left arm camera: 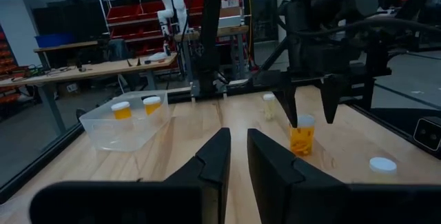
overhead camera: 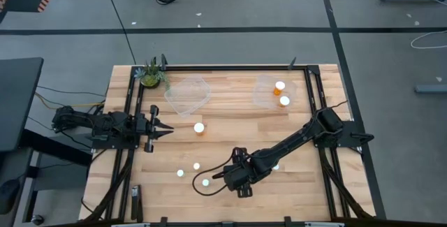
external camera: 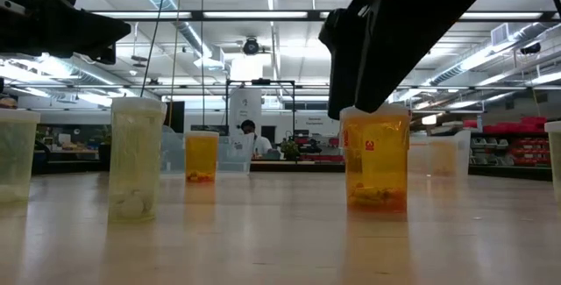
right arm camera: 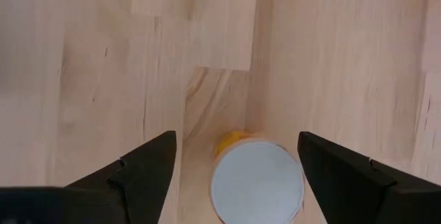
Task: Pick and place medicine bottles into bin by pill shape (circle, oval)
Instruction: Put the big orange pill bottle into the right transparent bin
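Spreading wide, right pincer (right arm camera: 234,165) straddles a round white-capped amber bottle (right arm camera: 256,180) — left pincer (left arm camera: 236,156) nearly shut.

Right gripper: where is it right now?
In the high view the right gripper hangs open over the table's near middle, above a medicine bottle; the right wrist view shows that white cap between its spread fingers.

High view: overhead, straight down, whole counter (overhead camera: 230,115). Low view: counter-level, facing the room. Left wrist view looks across the counter; right wrist view looks down, close. All share one capped bottle (right arm camera: 256,180).
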Tool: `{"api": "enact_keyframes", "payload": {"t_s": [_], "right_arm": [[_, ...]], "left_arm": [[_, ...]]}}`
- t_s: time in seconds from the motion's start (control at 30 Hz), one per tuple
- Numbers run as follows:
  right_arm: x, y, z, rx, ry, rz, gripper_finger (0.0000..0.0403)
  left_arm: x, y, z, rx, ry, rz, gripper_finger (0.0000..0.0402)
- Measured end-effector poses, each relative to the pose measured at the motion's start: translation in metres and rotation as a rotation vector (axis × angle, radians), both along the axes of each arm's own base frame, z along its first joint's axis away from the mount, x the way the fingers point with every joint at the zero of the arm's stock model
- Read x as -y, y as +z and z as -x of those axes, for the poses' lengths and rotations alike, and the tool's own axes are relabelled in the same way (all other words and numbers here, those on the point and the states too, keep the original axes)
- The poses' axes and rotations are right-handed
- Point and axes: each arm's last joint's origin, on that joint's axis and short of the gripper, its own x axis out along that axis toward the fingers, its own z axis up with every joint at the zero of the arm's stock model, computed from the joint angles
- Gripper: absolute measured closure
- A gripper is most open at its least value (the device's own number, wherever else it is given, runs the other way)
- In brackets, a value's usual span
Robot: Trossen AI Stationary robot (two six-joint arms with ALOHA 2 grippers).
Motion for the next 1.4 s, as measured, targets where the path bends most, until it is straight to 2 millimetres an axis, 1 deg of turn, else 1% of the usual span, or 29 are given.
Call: {"api": "enact_keyframes", "payload": {"t_s": [0.3, 0.57, 0.73, 0.87, 1.0, 1.17, 1.4], "right_arm": [[0.003, -0.011, 0.005, -0.034, 0.035, 0.032, 0.0093], [0.008, -0.016, 0.006, -0.052, 0.017, 0.042, 0.0128], [0.008, -0.016, 0.006, -0.052, 0.008, 0.040, 0.0152], [0.010, -0.016, 0.007, -0.064, -0.016, 0.039, 0.0162], [0.014, -0.014, 0.008, -0.096, -0.031, 0.049, 0.0164], [0.016, -0.006, 0.005, -0.097, -0.047, 0.046, 0.0164], [0.020, -0.002, 0.006, -0.132, -0.060, 0.062, 0.0165]], "left_arm": [[0.000, 0.000, 0.000, 0.000, 0.000, 0.000, 0.0340], [0.000, 0.000, 0.000, 0.000, 0.000, 0.000, 0.0348], [0.000, 0.000, 0.000, 0.000, 0.000, 0.000, 0.0344], [0.000, 0.000, 0.000, 0.000, 0.000, 0.000, 0.0340], [0.000, 0.000, 0.000, 0.000, 0.000, 0.000, 0.0343], [0.000, 0.000, 0.000, 0.000, 0.000, 0.000, 0.0348], [0.000, 0.000, 0.000, 0.000, 0.000, 0.000, 0.0343]]}}
